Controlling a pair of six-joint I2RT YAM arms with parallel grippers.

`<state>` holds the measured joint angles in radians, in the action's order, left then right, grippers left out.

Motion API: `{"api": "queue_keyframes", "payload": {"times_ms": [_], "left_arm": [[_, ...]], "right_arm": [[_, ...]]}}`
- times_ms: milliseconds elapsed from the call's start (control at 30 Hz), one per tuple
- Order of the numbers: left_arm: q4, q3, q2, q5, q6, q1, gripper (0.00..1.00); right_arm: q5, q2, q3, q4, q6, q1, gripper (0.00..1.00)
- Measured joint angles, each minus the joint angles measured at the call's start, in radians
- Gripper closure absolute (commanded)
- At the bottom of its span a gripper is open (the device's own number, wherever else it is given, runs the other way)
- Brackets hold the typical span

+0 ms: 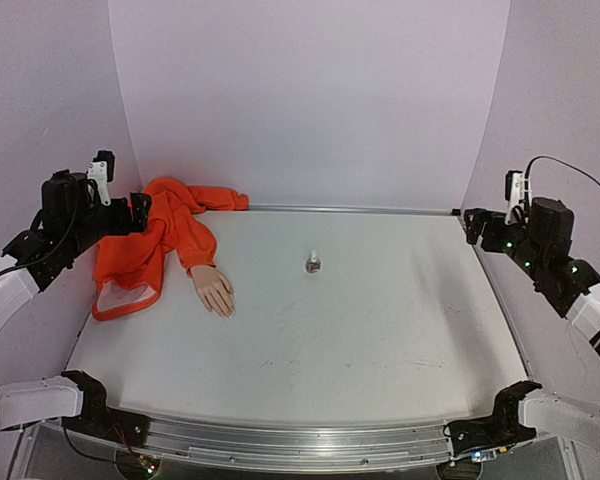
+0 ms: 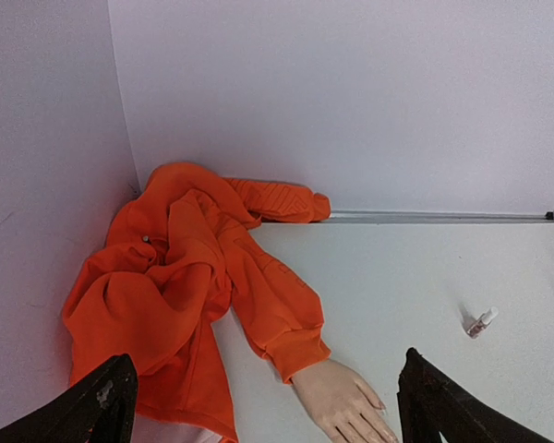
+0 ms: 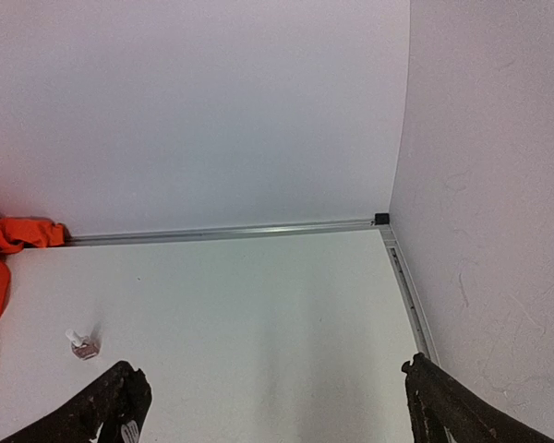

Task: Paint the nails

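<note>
The left arm (image 1: 65, 215) is black at the top, with fat white tubes lower down. The right arm (image 1: 540, 240) looks the same, with tiny green lights (image 1: 525, 262) and a thin black cable (image 1: 570, 165) looping over it. Both have rough black fingers (image 2: 102, 406).

Soft, even light filling all three views; wall (image 1: 310, 100) glowing pale lilac. Bottle (image 1: 313, 263) throwing only faint, short shadow just beside itself. Table (image 1: 330, 340) around bottle looking matte, evenly bright. Sleeve (image 1: 150, 250) left of bottle showing gentle fold shadows. Top view bowing table edges far from bottle. Wrist views: left fingers (image 2: 92, 406), right fingers (image 3: 111, 406) sitting dark, blurred, below bottle.
</note>
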<state>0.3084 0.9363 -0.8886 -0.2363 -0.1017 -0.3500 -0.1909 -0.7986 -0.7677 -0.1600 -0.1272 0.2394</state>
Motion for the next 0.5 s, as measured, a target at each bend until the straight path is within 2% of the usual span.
{"api": "queue_keyframes", "payload": {"times_ms": [300, 500], "left_arm": [[-0.031, -0.051, -0.138, 0.143, -0.081, 0.104, 0.00], [-0.064, -0.074, -0.247, 0.230, -0.134, 0.088, 0.01]], "right_arm": [[0.022, -0.196, 0.092, -0.142, -0.063, -0.094, 0.02], [0.108, -0.285, 0.122, -0.245, -0.103, -0.145, 0.02]]}}
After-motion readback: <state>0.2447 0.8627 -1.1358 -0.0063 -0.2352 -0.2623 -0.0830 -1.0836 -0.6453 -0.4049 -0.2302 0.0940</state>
